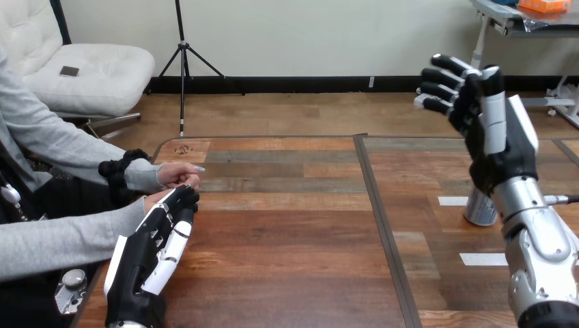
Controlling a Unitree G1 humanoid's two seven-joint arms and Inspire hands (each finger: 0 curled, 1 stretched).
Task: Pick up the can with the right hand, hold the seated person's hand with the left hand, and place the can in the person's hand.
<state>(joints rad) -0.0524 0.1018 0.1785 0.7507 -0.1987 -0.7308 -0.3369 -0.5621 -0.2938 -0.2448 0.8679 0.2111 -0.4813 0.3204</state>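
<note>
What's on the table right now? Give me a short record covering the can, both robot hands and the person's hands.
can: upright on the table, right side, partly behind the right forearm
right hand: raised above the can, fingers open, holding nothing
left hand: fingers straight, tips at the person's hands; contact cannot be told
person's hands: close together at the table's left edge
task state: can not yet picked up

The wide middle of the brown wooden plank table [293, 232] lay open for passing. At the right, a small silver metal can [478, 208] stood tucked just behind the silver right forearm [539, 232]; at the left edge, the person's hands [179, 174] crowded the black-and-white left hand [153, 249].
</note>
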